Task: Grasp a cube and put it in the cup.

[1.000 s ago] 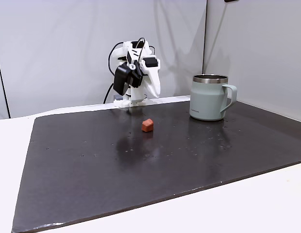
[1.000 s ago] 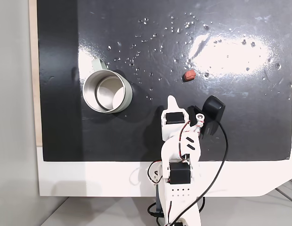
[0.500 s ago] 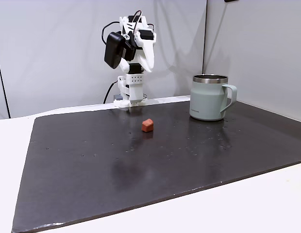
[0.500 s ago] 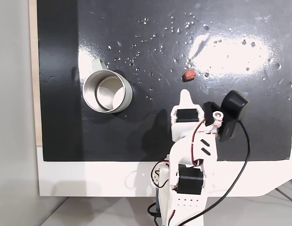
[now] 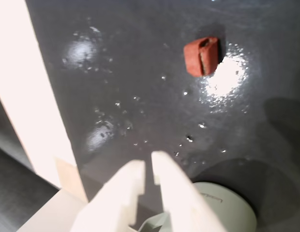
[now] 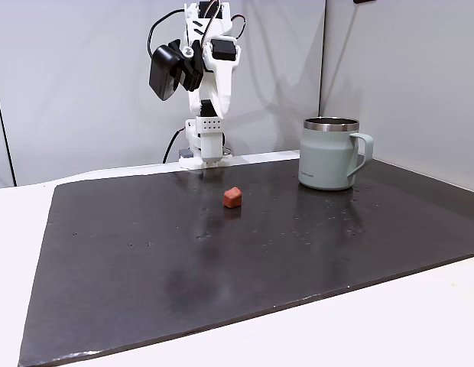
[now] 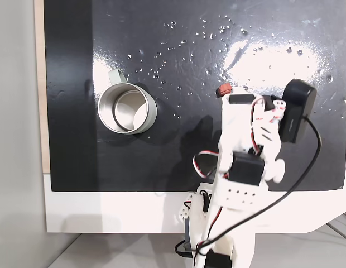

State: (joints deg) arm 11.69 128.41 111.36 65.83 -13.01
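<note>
Cube (image 6: 232,197), small and red-orange, lies alone on the dark mat (image 6: 222,260), well apart from the grey-green mug (image 6: 329,154) that stands upright and empty at the right of a fixed view. The arm has risen from its folded pose of a second ago and now stands tall over its base. In the wrist view the gripper (image 5: 147,169) has its fingers nearly together and holds nothing, so the approach to the cube is, I think, only beginning.

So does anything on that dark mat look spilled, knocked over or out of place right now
Nothing stands out. The cup stands upright and empty, the cube lies on the dark mat, apart from it. Only small shiny specks dot the mat.
</note>
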